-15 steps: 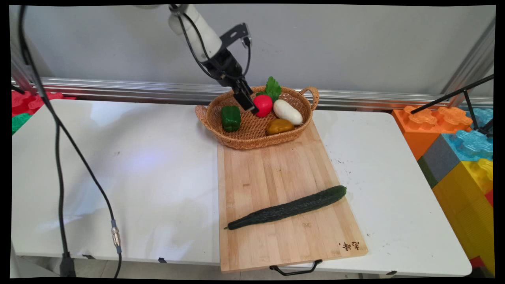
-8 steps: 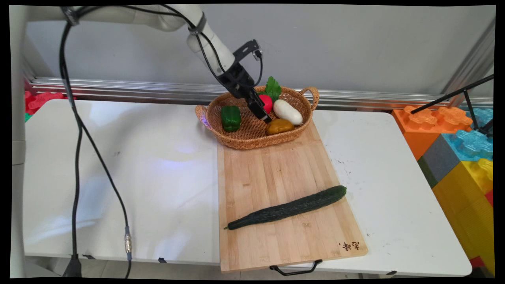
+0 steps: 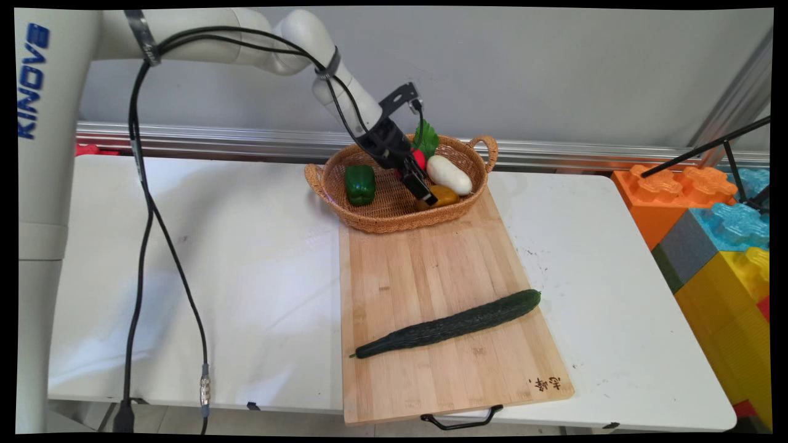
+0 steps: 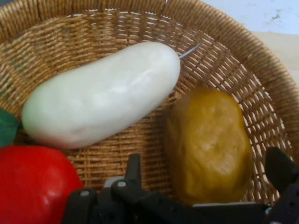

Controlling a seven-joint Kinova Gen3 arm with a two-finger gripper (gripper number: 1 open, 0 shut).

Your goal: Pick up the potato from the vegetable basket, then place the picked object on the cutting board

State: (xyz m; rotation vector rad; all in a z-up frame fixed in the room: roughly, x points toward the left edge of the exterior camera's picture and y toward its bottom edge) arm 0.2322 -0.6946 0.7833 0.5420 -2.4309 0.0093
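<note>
The pincer (image 4: 208,179) was open inside the wicker basket (image 3: 369,223), its fingers on both sides of the yellow-brown potato (image 4: 208,144). Just beside lay a white vegetable (image 4: 103,95) and a red tomato (image 4: 35,184), partly cut off. The arm hid most of the tomato in the main view. A cucumber (image 3: 449,324) lay on the cutting board (image 3: 425,264).

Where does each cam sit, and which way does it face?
Main view: fixed above the table's near side, looking down across it to the wall; shows arm, cables, gripper in the basket.
Hand view: on the hand, looking along the open gripper into the basket; linkage and fingers show.
Shared: yellow-brown vegetable, white vegetable.
</note>
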